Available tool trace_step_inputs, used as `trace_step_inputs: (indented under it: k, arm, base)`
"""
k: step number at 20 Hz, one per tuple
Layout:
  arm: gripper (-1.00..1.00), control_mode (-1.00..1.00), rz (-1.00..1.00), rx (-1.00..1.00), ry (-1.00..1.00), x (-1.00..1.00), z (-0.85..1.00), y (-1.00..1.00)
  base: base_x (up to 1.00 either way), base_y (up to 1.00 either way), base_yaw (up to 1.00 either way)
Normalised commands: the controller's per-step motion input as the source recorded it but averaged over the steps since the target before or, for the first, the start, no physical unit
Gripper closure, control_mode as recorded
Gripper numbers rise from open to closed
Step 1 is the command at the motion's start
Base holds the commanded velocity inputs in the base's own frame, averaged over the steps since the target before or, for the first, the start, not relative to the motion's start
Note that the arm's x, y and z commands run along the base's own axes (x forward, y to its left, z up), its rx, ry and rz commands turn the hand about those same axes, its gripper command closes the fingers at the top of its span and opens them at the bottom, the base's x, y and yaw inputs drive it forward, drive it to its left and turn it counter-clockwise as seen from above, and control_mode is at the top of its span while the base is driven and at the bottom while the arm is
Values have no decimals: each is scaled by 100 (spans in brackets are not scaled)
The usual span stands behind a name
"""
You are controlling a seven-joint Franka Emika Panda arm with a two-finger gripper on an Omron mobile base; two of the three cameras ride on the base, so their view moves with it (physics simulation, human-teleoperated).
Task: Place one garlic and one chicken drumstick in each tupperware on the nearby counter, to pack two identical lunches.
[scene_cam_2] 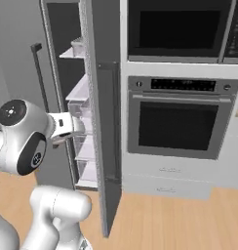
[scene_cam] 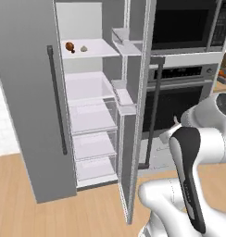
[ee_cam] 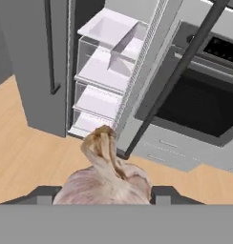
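Claw (ee_cam: 106, 193) clenched on garlic bulb (ee_cam: 106, 183). Open fridge door (scene_cam: 133, 152) edge close ahead; drumstick (scene_cam: 70, 46) and, apparently, second garlic (scene_cam: 84, 48) on upper shelf (scene_cam: 98, 48).

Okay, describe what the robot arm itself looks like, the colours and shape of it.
The arm is made of glossy white, rounded, tube-like segments with black bands and panels at the joints. One round joint cap is dark grey with a small white dot pattern. The gripper shows two small dark fingertips. No loose cables are visible.
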Motion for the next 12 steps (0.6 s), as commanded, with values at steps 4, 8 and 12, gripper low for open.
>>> trace_step_inputs:
  k: [4,8,12]
  arm:
    - [100,100,0,0,0,0,0,0]
    - [100,100,0,0,0,0,0,0]
    - [100,100,0,0,0,0,0,0]
  base:
    - [-2,-100,-39]
    - [28,-100,-40]
    - [75,-100,-32]
